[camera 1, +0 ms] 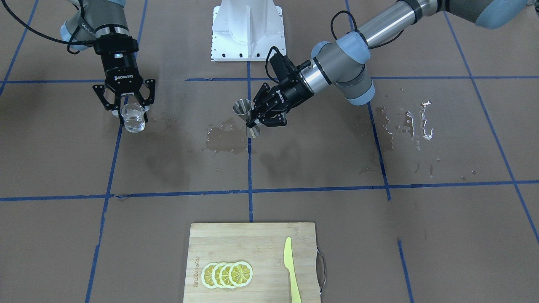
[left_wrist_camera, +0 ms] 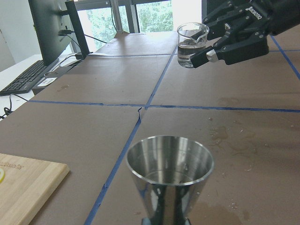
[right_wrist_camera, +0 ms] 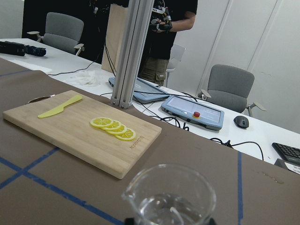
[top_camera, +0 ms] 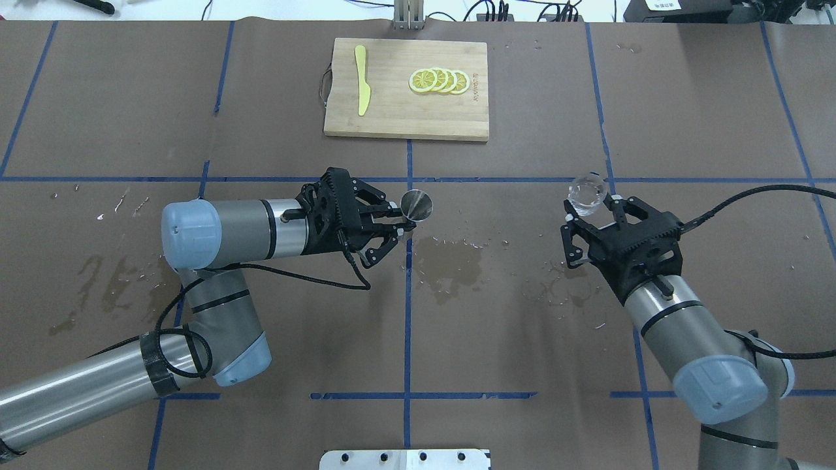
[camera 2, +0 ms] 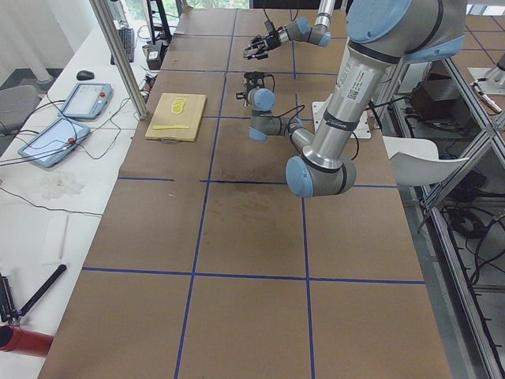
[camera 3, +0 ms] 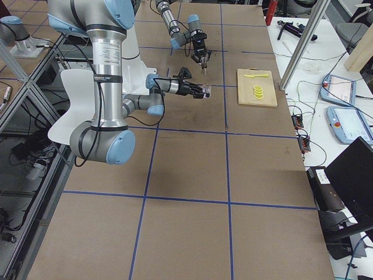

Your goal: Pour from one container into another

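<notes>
Left gripper (top_camera: 400, 225): my fingers are clenched on the narrow waist of the jigger (top_camera: 416, 203), gripping it from the side.
Jigger: upright, open cone up, by the table's centre tape line.
Right gripper (top_camera: 591, 210): my fingers grasp the beaker (top_camera: 586, 194) and hold it upright, lifted off the table (top_camera: 509, 326).
Beaker: on my right, well apart from the jigger, with clear liquid in it.
Table: brown cover with blue tape lines; wet patches (top_camera: 450, 261) lie between my two grippers.
Far edge: a cutting board (top_camera: 405, 121) carries overlapping lemon slices (top_camera: 439, 80) and, to their left, a yellow knife (top_camera: 361, 88).
</notes>
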`<action>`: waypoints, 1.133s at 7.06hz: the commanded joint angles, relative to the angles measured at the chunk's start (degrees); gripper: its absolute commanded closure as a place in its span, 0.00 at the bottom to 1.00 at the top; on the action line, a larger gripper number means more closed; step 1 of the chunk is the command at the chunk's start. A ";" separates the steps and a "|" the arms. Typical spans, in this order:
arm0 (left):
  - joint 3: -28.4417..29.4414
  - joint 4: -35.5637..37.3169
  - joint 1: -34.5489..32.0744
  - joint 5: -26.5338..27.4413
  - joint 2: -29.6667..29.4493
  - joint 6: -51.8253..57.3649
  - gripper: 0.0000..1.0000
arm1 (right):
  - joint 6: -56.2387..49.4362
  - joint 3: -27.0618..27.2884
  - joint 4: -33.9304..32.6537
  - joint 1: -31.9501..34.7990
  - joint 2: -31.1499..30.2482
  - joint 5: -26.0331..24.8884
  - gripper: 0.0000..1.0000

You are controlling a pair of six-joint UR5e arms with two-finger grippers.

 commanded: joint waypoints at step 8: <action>0.55 0.15 0.21 0.01 -0.24 -0.03 1.00 | -0.17 1.80 -48.11 -1.49 25.43 -4.28 1.00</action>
